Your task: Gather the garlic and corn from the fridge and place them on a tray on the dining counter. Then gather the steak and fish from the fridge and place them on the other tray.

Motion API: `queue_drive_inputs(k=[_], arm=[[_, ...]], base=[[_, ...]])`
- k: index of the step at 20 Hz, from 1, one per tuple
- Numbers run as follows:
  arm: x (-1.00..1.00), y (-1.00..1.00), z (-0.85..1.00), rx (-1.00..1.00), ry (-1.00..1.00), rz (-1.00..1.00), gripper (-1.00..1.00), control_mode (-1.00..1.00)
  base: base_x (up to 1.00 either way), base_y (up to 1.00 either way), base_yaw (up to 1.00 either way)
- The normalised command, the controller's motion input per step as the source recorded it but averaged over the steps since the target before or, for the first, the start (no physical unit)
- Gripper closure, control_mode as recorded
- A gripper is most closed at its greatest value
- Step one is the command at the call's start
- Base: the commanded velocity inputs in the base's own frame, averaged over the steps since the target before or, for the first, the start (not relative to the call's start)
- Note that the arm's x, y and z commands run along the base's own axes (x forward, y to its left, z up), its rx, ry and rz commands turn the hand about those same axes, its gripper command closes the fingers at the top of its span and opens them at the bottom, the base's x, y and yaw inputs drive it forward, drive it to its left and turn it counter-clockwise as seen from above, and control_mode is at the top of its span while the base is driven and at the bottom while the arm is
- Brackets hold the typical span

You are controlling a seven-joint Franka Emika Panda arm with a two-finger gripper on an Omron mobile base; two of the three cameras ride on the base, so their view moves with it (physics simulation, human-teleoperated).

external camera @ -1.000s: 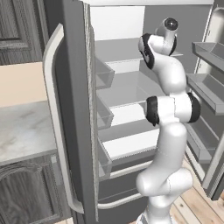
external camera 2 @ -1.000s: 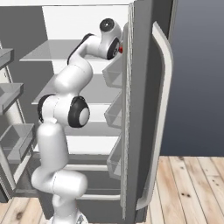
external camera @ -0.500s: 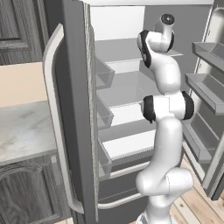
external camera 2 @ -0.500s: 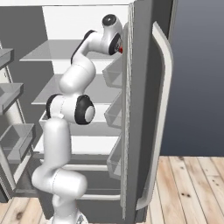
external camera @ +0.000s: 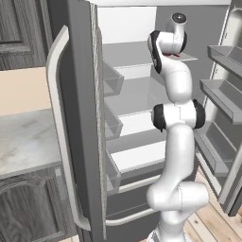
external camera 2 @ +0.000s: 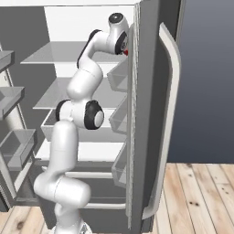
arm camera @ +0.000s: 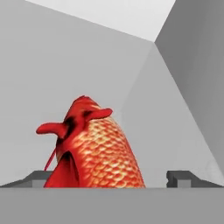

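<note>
Lying lengthwise btwn tool tips: fish [arm camera: 98, 151].

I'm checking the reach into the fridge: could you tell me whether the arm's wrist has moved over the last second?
Yes. In the left base view the wrist has risen against the fridge, straightening above the top shelf.

The fish [arm camera: 94, 153] has a glossy red-orange skin with a fine scale texture. The fridge [external camera: 87, 118] has matt dark-grey panels with smooth pale handles; its shelves look smooth and plain. The floor [external camera 2: 196, 196] is pale wood planking.
</note>
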Motion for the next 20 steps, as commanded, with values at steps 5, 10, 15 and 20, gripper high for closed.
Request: queue_drive_inputs(k=[5, 10, 15, 20], arm=[[-0.07, 0.0, -0.32, 0.0, 0.14, 0.0, 1.0, -1.0], [-0.33, 0.0, -0.63, 0.01, 0.17, 0.0, 1.0, -1.0], [-0.42, 0.0, -0.42, 0.07, 0.07, 0.0, 1.0, -1.0], [-0.37, 0.0, -0.08, 0.14, 0.0, 0.0, 1.0, -1.0]], base=[[0.0, 0.0, 0.0], [0.0, 0.0, 0.0], [0.0, 0.0, 0.0], [0.0, 0.0, 0.0]])
